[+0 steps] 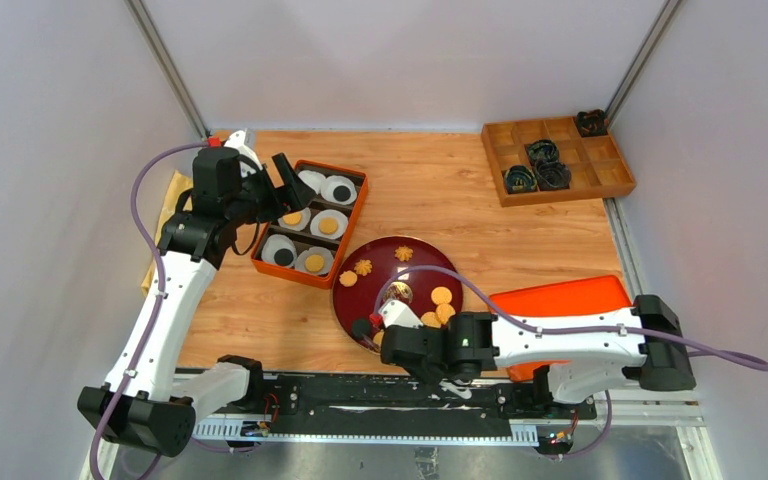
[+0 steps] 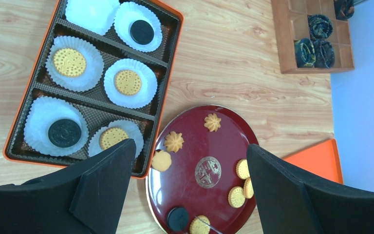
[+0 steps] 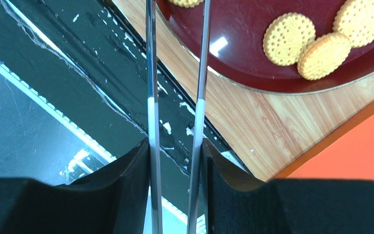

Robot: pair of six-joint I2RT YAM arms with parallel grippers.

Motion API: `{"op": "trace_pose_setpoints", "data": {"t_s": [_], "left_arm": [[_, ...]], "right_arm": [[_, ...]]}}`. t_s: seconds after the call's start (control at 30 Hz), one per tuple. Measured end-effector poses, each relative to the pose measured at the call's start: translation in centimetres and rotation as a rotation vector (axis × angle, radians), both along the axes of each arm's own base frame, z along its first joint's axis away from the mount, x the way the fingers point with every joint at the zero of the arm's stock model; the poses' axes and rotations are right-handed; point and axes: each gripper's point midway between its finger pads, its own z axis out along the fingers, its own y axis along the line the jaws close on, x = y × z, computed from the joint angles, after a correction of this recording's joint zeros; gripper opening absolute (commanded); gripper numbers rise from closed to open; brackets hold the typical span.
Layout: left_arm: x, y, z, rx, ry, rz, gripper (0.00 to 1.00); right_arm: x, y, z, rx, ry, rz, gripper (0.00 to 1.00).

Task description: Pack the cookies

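Several cookies lie on a dark red round plate (image 1: 410,262): flower-shaped ones (image 2: 174,141), round golden ones (image 3: 288,39) and a black one (image 2: 177,218). More cookies (image 2: 127,82) sit in white paper cups inside the orange-rimmed tray (image 1: 353,228). My left gripper (image 2: 191,146) hovers open above the tray, with nothing in it. My right gripper (image 3: 175,144) is shut on metal tongs (image 3: 151,73) at the plate's near edge. The two blades stand apart and run past a golden cookie (image 3: 185,2). Their tips are out of view.
An orange lid (image 1: 560,300) lies right of the plate, partly under the right arm. A wooden compartment box (image 1: 600,178) with black coiled rings stands at the back right. A yellow cloth (image 1: 170,200) lies by the left wall. The black base rail (image 3: 78,73) runs along the table's near edge.
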Motion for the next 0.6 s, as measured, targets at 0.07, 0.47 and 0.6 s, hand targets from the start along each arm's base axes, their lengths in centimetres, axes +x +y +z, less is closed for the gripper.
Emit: {"op": "trace_pose_setpoints", "data": {"t_s": [0.07, 0.47, 0.6], "left_arm": [[0.0, 0.0, 0.0, 0.000, 0.000, 0.000, 0.90], [-0.1, 0.0, 0.1, 0.002, -0.004, -0.001, 0.91], [-0.1, 0.0, 0.1, 0.002, -0.005, -0.001, 0.91]], "right_arm": [[0.2, 0.5, -0.1, -0.014, -0.008, 0.000, 0.35], [2.3, 3.7, -0.9, -0.057, -0.048, -0.025, 0.37], [3.7, 4.4, -1.1, -0.026, -0.031, -0.063, 0.38]]}}
